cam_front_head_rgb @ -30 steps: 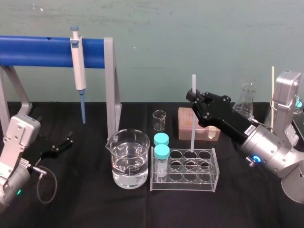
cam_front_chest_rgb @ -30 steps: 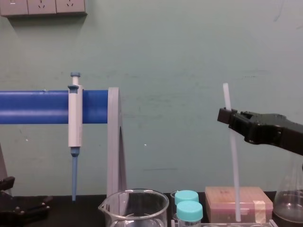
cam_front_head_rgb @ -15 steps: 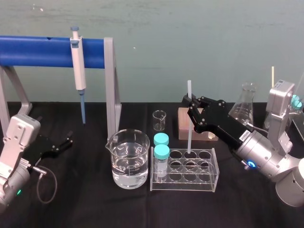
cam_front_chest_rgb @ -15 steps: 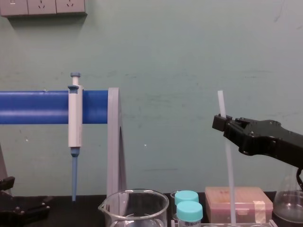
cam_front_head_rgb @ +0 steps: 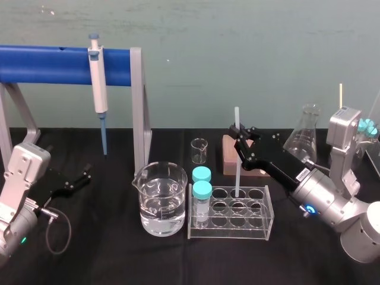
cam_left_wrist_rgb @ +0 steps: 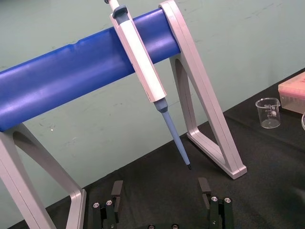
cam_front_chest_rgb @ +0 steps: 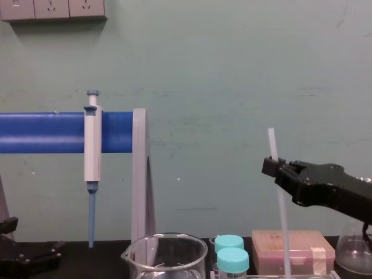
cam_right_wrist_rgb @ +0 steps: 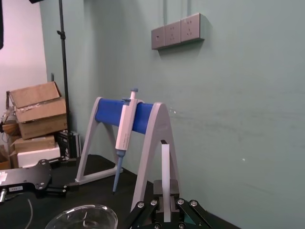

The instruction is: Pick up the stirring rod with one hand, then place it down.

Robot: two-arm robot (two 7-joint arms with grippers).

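The stirring rod (cam_front_head_rgb: 236,160) is a thin whitish stick standing nearly upright. My right gripper (cam_front_head_rgb: 238,135), black with long jaws, is shut on its upper part. The rod's top pokes out above the jaws. Its lower end meets a back-row hole of the clear test tube rack (cam_front_head_rgb: 230,221). In the chest view the rod (cam_front_chest_rgb: 282,203) runs down past the right gripper (cam_front_chest_rgb: 272,165). In the right wrist view the rod (cam_right_wrist_rgb: 165,171) rises between the fingers. My left gripper (cam_front_head_rgb: 77,178) rests open on the black table at the far left, its fingers (cam_left_wrist_rgb: 116,191) spread apart with nothing between them.
A beaker of water (cam_front_head_rgb: 159,199) stands left of the rack, which holds two teal-capped tubes (cam_front_head_rgb: 202,190). A small beaker (cam_front_head_rgb: 199,150), a pink box (cam_front_head_rgb: 228,155) and a conical flask (cam_front_head_rgb: 306,133) stand behind. A pipette (cam_front_head_rgb: 98,83) hangs on the blue stand (cam_front_head_rgb: 53,64).
My right gripper has come down and slightly left with the rod, bringing its lower end down at the rack. The left arm has stayed still.
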